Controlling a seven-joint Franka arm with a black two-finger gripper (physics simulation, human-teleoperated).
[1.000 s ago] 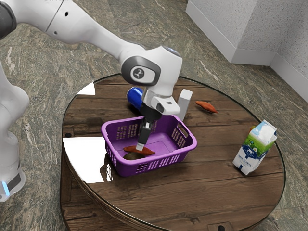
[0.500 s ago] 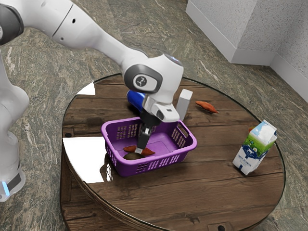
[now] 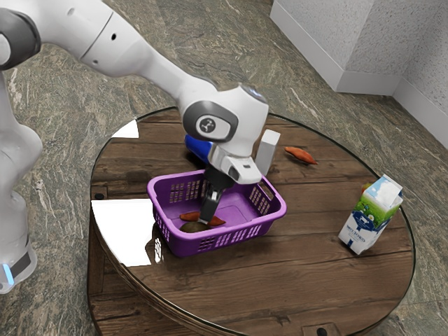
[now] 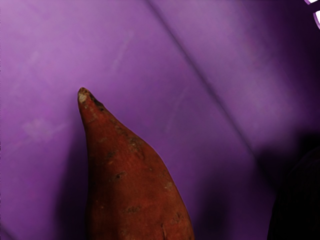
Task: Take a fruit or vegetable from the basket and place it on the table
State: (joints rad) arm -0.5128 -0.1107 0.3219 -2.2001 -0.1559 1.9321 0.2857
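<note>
Should close crosswise to the long axis of the sweet potato (image 4: 130, 185), just beneath the pincer (image 3: 204, 220) in the basket (image 3: 183, 245) (cannot tell how open, or gripping anything).

Basket (image 3: 180, 244) purple; sweet potato (image 4: 130, 185) rust-red, flecked dark; milk carton (image 3: 371, 214) white, green, blue; tabletop (image 3: 315, 269) brown, wood-grained.

Ext. high, wrist close, both look into basket (image 3: 180, 243).

Basket (image 3: 185, 244) on table (image 3: 301, 280), sweet potato (image 4: 132, 185) inside
</note>
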